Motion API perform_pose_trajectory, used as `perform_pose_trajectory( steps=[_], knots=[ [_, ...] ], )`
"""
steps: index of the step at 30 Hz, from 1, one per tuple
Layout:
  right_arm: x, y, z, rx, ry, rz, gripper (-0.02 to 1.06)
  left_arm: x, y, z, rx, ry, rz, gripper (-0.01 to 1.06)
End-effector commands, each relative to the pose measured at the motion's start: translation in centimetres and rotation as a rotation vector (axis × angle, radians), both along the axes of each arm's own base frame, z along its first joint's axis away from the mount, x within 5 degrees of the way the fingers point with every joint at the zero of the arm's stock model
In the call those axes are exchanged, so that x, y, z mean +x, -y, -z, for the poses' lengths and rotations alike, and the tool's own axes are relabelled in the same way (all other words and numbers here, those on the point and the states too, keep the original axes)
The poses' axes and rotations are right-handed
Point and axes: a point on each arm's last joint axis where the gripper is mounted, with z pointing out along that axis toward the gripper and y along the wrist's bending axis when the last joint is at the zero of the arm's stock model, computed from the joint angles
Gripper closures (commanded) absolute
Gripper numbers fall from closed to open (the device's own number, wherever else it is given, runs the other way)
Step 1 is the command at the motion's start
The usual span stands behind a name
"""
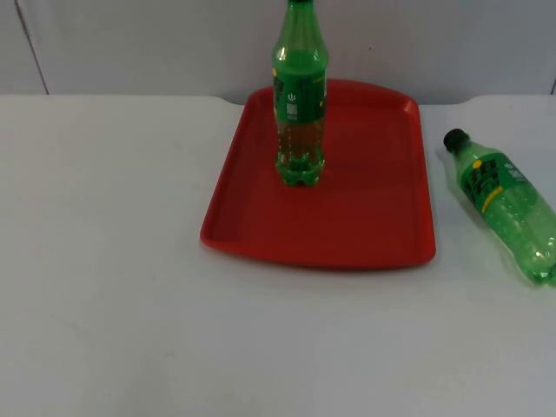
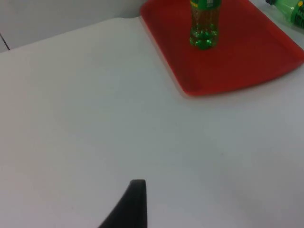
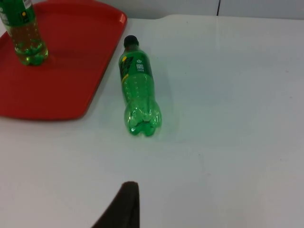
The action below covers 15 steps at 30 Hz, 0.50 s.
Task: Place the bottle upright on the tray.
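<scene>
- On the red tray (image 1: pixel 365 226), near its far-left part, one green soda bottle (image 1: pixel 300 95) stands upright, base flat on the tray floor, cap end rising toward the grey partition wall (image 1: pixel 130 43). The left wrist view shows its lower half (image 2: pixel 204 26) planted well inside the tray's raised rim (image 2: pixel 190 90).
- To the right of the tray, a second green bottle with a black cap (image 1: pixel 504 201) lies on its side on the white table (image 1: pixel 104 261), apart from the tray's right edge, cap pointing toward the wall and base toward the near side.
- From the right wrist view that lying bottle (image 3: pixel 138 88) sits just beside the tray's corner (image 3: pixel 85 95) without touching it, its label facing up.
- A single black fingertip of the left gripper (image 2: pixel 130 204) hovers above bare table, well apart from the tray. I cannot tell whether it is spread or closed; it grips nothing I can see, and this arm looks to be waiting.
- The right gripper (image 3: pixel 124 205) likewise shows one fingertip, over the table on the near side of the lying bottle and lined up roughly with its base. Its state I cannot tell either.
- My reading: one bottle is already placed as the task asks. What remains, if the second one counts, is picking it up, turning it upright and setting it on the open right half of the tray; the right arm seems the better placed for that.
</scene>
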Motion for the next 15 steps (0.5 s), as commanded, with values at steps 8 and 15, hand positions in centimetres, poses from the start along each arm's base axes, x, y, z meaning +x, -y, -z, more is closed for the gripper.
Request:
perform_pose_trajectory(
  steps=[8,15],
  knots=[
    [-0.05,0.00,0.02,-0.007,0.004,0.000,-0.01,0.07,-0.03,0.13,-0.024,-0.004,-0.017,0.00],
    [-0.05,-0.02,0.02,-0.005,0.004,-0.001,-0.01,0.08,-0.05,0.13,-0.022,-0.004,-0.018,0.00]
  ],
)
